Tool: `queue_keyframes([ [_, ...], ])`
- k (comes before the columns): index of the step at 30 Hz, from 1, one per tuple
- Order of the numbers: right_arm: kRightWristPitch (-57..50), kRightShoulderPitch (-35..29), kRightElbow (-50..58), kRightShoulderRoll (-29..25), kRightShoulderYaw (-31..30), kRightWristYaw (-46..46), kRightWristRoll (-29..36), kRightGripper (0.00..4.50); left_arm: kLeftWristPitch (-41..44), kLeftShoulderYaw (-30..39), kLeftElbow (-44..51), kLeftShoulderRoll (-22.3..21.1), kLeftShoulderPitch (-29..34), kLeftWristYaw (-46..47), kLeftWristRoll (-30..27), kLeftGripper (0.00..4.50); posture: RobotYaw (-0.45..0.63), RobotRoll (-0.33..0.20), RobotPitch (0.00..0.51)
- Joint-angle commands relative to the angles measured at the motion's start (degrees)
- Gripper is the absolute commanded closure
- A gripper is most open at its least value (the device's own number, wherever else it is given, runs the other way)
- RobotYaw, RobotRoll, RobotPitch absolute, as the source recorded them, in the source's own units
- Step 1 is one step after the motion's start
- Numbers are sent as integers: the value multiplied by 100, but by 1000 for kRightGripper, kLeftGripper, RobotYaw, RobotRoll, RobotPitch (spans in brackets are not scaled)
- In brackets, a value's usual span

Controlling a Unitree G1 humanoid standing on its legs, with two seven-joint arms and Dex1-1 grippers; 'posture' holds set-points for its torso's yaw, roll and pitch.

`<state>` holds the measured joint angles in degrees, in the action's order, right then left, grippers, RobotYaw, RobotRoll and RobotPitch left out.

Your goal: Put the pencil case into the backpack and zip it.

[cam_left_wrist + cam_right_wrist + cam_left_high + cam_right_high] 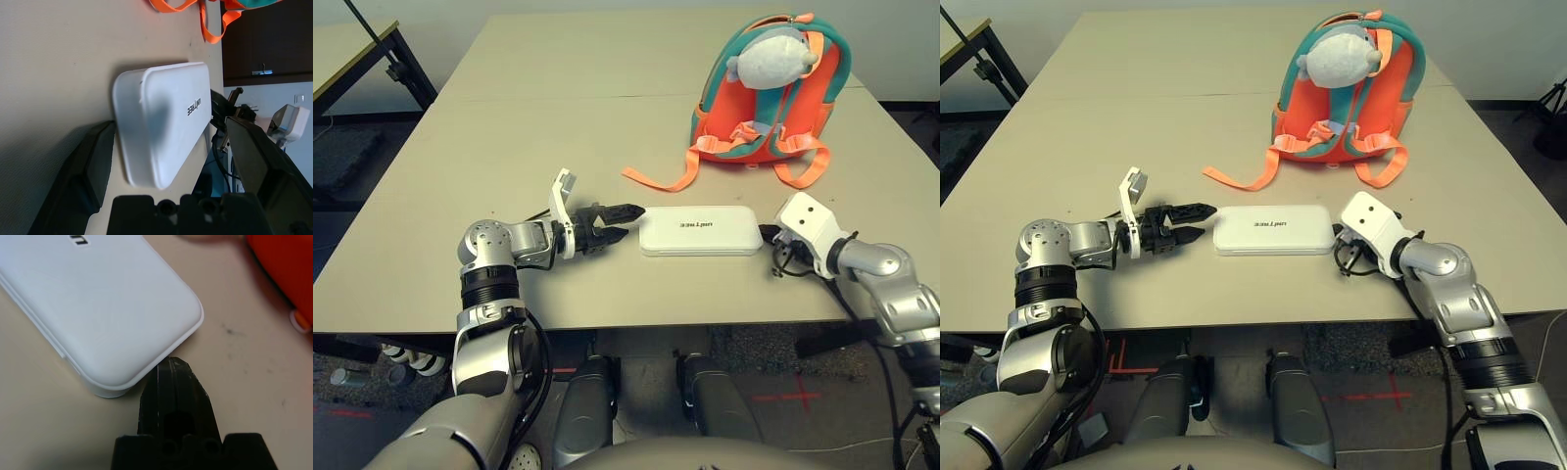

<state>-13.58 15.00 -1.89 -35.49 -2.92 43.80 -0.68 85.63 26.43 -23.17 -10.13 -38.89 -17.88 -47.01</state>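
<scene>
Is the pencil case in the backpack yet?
No. The pencil case lies flat on the table, apart from the backpack, between both pincers.

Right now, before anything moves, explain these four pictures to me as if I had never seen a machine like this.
This is a humanoid robot with two silver arms, each ending in a gripper of two black fingers. The two wide pictures come from a camera pair on its head, looking down at a beige table. The two close-ups come from cameras on its wrists, looking along the fingers.

A flat white pencil case lies near the table's front edge. Beyond it, apart from the case, lies an orange and teal backpack with a plush animal on it.

The left gripper is open, its fingers just short of one end of the case. The right gripper is shut, its tip at the other end. Nothing is lifted yet.
</scene>
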Motion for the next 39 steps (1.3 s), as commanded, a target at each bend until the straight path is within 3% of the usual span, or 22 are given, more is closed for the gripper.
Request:
queue_keyframes([
  [1,-70,96,192,105,-88,-76,38,4483,175,-154,-191,82,139,162,258,0,-162,0,152],
  [32,-328,161,374,454,-394,-238,-21,4483,-188,-262,-193,223,194,181,405,0,-167,0,140],
  [35,-197,200,249,410,-401,-278,-97,4500,-503,-166,-263,255,146,229,439,630,-165,0,133],
  [39,-51,240,78,348,-405,-286,-178,4325,-552,-199,-159,264,109,225,447,2248,-159,0,138],
])
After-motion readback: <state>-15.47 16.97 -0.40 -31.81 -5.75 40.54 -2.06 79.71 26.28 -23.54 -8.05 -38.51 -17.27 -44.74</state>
